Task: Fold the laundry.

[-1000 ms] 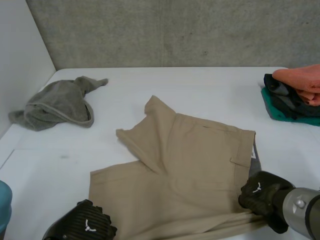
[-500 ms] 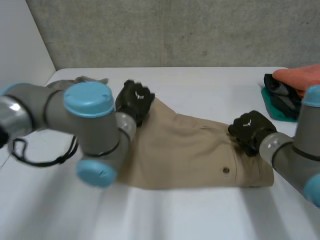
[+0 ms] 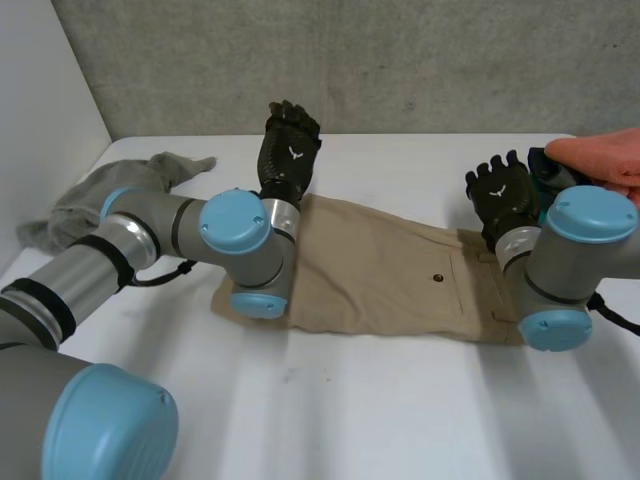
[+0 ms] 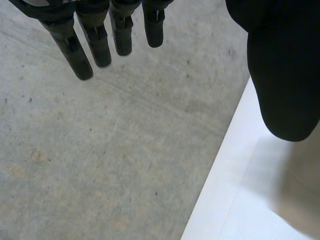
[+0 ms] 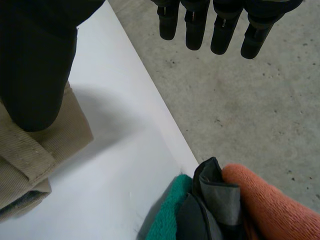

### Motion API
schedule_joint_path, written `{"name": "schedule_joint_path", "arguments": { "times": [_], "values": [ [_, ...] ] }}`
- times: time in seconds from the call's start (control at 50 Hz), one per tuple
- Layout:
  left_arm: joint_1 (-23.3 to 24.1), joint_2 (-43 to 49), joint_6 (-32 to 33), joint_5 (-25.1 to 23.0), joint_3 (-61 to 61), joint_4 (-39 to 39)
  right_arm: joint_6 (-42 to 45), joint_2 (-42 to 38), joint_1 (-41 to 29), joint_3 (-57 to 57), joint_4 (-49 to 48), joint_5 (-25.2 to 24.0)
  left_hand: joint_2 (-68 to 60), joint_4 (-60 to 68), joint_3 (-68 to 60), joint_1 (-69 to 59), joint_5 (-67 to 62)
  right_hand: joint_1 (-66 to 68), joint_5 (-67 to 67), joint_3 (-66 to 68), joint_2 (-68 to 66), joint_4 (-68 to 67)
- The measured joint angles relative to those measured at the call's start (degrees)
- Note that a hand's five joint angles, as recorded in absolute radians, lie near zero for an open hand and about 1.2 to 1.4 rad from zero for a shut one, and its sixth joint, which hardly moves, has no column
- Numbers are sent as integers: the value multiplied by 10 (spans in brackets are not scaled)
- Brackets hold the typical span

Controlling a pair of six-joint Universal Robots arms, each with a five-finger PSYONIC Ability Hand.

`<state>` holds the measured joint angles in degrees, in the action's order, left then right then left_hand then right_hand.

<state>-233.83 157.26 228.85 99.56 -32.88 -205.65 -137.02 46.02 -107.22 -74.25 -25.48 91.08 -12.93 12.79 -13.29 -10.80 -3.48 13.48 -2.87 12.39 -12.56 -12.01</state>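
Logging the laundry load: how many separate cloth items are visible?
5: khaki shorts mid-table, grey garment far left, and a teal cloth, dark grey cloth and orange cloth piled far right; more may be hidden there.

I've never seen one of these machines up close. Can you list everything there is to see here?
khaki shorts: one, tan, folded flat in the middle of the table
grey cloth: one, grey, crumpled at the table's far left, partly behind the left arm
orange cloth: one, orange, on top of a pile at the table's far right
dark cloth: one, dark grey, in that pile under the orange cloth
teal cloth: one, teal, at the bottom of that pile
table: one, white
wall: one, grey concrete, behind the table
arms: two, grey with light-blue caps, reaching over the shorts
left hand: one, black, open, raised over the shorts' left end
right hand: one, black, open, raised over the shorts' right end
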Motion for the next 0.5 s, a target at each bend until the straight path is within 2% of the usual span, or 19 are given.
{"name": "schedule_joint_path", "arguments": {
  "times": [0.1, 0.18, 0.32, 0.42, 0.44, 0.48, 0.5],
  "values": [
    [13, -53, -39, -1, -53, 0, -38, 59, 11, -45, 41, 0, 11, -13, 13, 0, 7, 0, 0, 0, 0, 0],
    [20, -122, -75, -2, -138, 1, -101, 135, 26, -93, 138, -14, 11, -13, 13, 0, 7, 0, 0, 0, 0, 0],
    [23, -225, -129, -3, -294, 2, -184, 199, 71, -169, 287, -95, 11, -13, 13, 0, 7, 0, 0, 0, 0, 0],
    [23, -272, -165, -4, -376, 4, -199, 202, 96, -207, 302, -147, 11, -13, 13, 0, 7, 4, -7, 8, -2, -10],
    [23, -277, -169, -4, -385, 4, -200, 201, 98, -210, 300, -150, 11, -13, 13, 0, 7, 22, -26, 32, -23, -31],
    [23, -288, -179, -4, -406, 4, -199, 197, 102, -218, 285, -156, 11, -13, 13, 0, 7, 139, -141, 142, -139, -145],
    [23, -292, -183, -4, -415, 4, -198, 194, 103, -221, 274, -156, 11, -13, 13, 0, 7, 221, -221, 222, -234, -225]
  ]
}}
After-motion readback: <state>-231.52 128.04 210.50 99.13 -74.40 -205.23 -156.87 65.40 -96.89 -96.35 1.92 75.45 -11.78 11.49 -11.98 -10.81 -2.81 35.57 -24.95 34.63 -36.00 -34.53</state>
